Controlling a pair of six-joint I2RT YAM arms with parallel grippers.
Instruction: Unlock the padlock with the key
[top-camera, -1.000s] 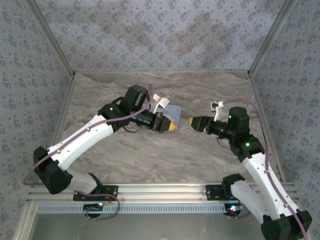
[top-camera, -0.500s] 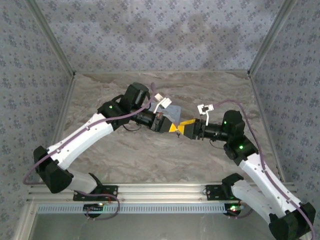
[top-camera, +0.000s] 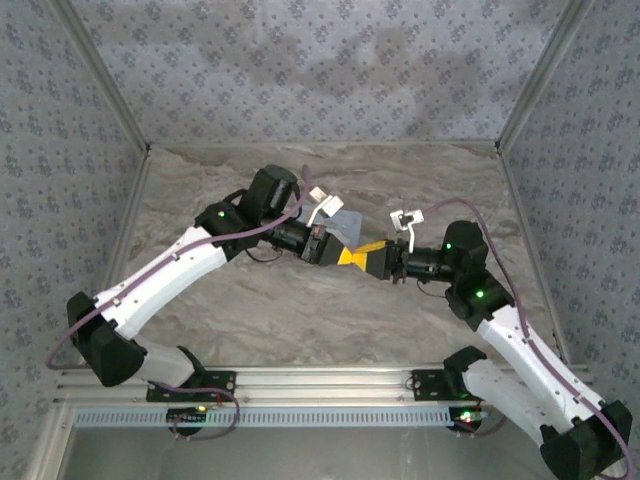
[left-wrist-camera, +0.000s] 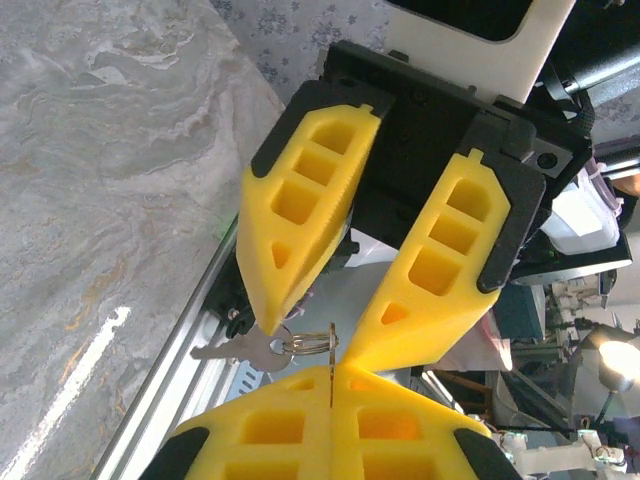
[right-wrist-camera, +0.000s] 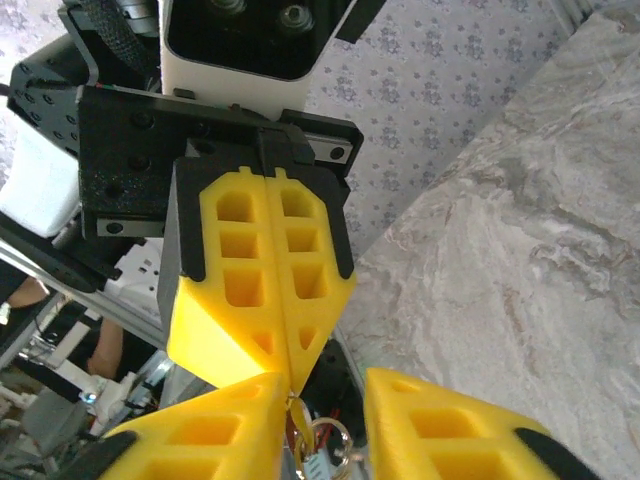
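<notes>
Since the right arm (top-camera: 500, 320) swung inward, the right gripper (left-wrist-camera: 320, 338), spread but narrowing, straddles the left gripper (left-wrist-camera: 330, 378), pinched shut on a key: a handover looks imminent. The left wrist view resolves another key (left-wrist-camera: 235, 349) dangling there, too small from above; where the padlock sits cannot be told.

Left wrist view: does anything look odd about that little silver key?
Yes. The small silver metal key dangles loose sideways from its thin metal ring, which hangs from another key pinched in the shut left tool.
</notes>
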